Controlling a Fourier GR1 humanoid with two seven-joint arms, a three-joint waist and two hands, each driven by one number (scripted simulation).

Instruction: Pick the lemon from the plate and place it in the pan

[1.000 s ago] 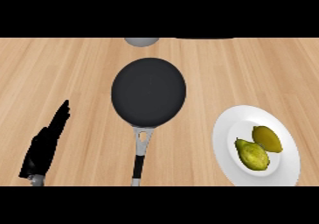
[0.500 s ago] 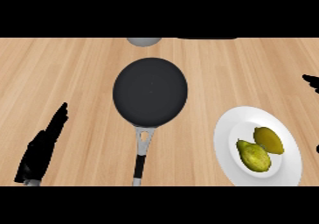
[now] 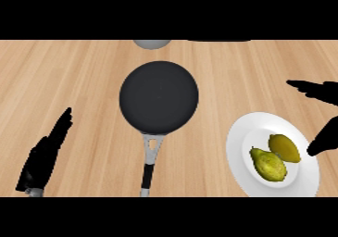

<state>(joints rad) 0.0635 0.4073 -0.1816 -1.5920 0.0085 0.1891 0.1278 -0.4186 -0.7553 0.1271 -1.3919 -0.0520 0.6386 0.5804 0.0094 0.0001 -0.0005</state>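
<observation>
Lemon (image 3: 285, 147) and a greener fruit (image 3: 269, 164) lie touching on the white plate (image 3: 241, 143) at the near right of the tabletop (image 3: 62, 78). Left hand (image 3: 45, 155) rests open at the near left, fingers straight, holding nothing. Right hand (image 3: 326, 113) hovers spread open just beside the plate's right rim. Farther back, the dark pan (image 3: 159, 97) sits mid-tabletop, handle toward the near edge. A grey object (image 3: 152, 44) shows at the far edge.
</observation>
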